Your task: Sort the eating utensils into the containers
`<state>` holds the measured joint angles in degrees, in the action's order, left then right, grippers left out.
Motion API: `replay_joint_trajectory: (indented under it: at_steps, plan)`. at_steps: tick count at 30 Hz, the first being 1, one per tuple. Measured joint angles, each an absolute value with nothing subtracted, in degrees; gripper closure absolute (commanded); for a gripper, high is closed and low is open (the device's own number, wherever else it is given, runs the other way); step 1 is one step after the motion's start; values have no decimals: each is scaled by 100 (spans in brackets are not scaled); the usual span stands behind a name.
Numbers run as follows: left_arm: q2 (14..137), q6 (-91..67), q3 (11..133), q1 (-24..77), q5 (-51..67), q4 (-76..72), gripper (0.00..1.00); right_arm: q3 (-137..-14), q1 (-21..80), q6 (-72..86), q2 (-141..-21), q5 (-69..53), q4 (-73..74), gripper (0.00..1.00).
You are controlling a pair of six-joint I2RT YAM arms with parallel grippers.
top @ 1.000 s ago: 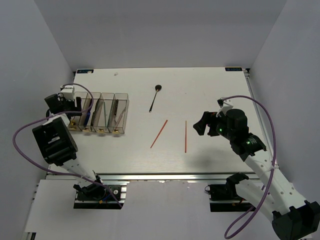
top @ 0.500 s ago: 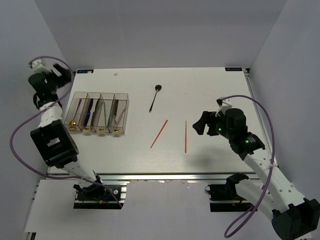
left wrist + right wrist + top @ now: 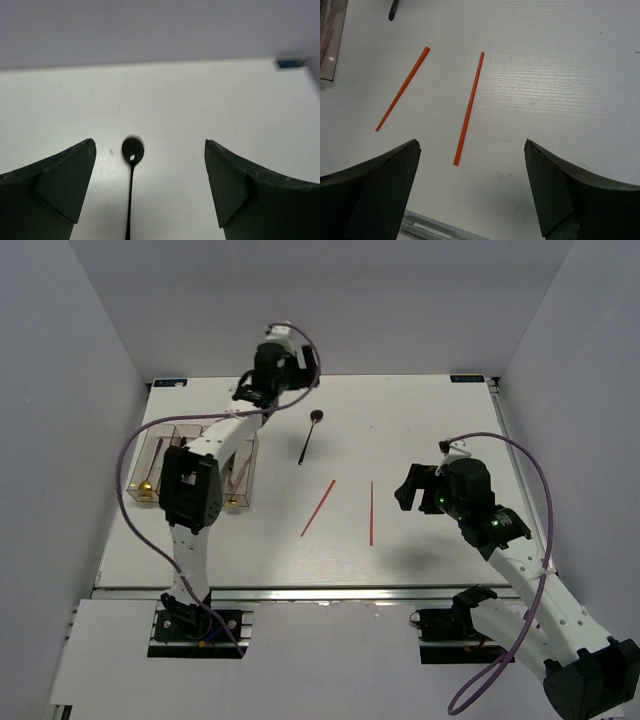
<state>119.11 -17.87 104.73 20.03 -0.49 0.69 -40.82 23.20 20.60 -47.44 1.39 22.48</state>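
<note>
A black spoon (image 3: 308, 438) lies at the back centre of the table, bowl toward the far edge. My left gripper (image 3: 285, 375) hangs high over it, open and empty. In the left wrist view the spoon (image 3: 132, 151) sits below and between the spread fingers of that gripper (image 3: 150, 145), nearer the left one. Two orange-red chopsticks (image 3: 318, 508) (image 3: 371, 512) lie mid-table. My right gripper (image 3: 410, 485) hovers to their right, open and empty (image 3: 471, 144); both chopsticks (image 3: 402, 89) (image 3: 468, 107) lie on the table ahead of it. The containers (image 3: 245, 478) stand at the left, partly hidden by my left arm.
A gold spoon bowl (image 3: 146, 484) shows in the leftmost bin. One corner of the bins (image 3: 331, 45) and the spoon's handle tip (image 3: 393, 10) reach into the right wrist view. The table's near metal rail (image 3: 427, 227) runs well to the near side of the right gripper.
My left arm has swung from beside the bins, up past the table's left edge, across to the back centre above the black spoon, with its jaws opening wider. The right arm has hardly moved.
</note>
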Motion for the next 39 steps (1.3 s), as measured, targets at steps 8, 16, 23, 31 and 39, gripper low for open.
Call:
replay_joint_trajectory:
  at_steps: [8,16,23,31,39]
  plan:
    - [13168,-1549,10772,2388,-1155,1553,9,-4342,2320,2082,-4735,410,2604,11]
    - [13517,-1431,10654,2399,-1114,1706,14,-4342,2314,2104,-4648,480,2845,11]
    - [13502,-1402,10357,2467,-958,1238,18,-4342,2309,2104,-4689,475,2860,12]
    - [13937,-1323,11054,2611,-1162,1500,60,-4340,2309,2102,-4698,475,2860,12]
    - [13985,-1212,11098,2801,-1345,1542,100,-4342,2309,2099,-4694,473,2860,12]
